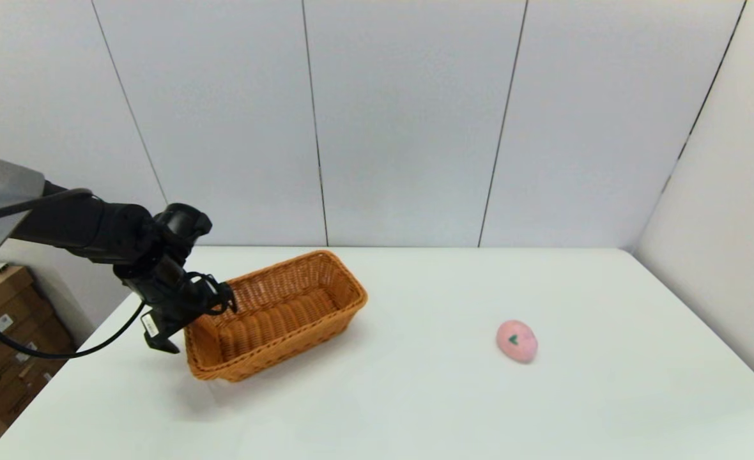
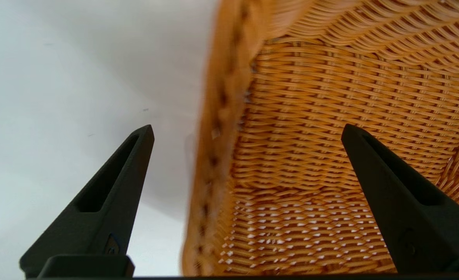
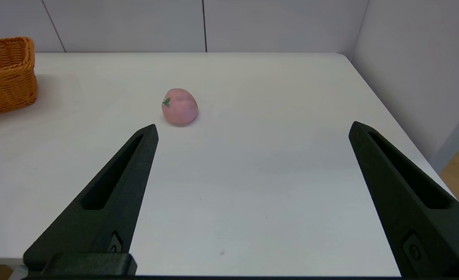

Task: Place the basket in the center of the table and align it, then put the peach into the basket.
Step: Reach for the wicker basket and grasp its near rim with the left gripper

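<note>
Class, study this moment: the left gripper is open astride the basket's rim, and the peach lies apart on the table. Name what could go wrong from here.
1. The left gripper is open astride the rim of the basket, which looks tilted; a shallow pinch might slip off the braid.
2. The basket sits near the edge of the table; a push could skew it.
3. The peach is round and may roll away from the open right gripper.
</note>
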Action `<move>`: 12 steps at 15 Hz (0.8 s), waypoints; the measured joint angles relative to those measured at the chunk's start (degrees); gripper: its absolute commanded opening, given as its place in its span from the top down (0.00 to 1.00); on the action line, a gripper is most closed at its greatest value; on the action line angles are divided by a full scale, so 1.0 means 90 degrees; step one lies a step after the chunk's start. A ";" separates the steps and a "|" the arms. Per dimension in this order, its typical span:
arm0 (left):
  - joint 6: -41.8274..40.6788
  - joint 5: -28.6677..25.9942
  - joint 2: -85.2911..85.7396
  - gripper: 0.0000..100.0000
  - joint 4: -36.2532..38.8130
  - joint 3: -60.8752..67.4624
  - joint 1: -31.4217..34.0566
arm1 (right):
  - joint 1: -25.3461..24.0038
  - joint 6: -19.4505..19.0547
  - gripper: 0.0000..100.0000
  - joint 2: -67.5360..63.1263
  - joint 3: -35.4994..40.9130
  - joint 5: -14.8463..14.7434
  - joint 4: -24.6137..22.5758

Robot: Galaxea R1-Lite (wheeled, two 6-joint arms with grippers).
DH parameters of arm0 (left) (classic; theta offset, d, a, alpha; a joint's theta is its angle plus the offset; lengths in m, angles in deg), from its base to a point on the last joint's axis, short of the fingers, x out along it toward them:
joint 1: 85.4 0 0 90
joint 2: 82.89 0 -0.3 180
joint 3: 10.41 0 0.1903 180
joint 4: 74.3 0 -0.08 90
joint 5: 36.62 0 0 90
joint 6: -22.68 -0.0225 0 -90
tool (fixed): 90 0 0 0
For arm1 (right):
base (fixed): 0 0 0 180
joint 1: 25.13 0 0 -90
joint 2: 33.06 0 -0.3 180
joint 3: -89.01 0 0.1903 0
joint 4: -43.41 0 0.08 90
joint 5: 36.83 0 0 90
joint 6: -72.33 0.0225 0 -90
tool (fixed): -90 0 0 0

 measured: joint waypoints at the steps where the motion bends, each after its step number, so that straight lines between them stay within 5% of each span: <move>1: -0.0030 -0.0026 -0.0068 0.00 -0.0012 -0.0034 -0.0012 | 0.0000 0.0000 0.00 0.0000 0.0000 -0.0003 0.0000; 12: -0.0183 -0.0245 -0.0497 0.00 -0.0089 -0.0169 -0.0119 | 0.0000 0.0000 0.00 0.0000 0.0000 -0.0003 -0.0009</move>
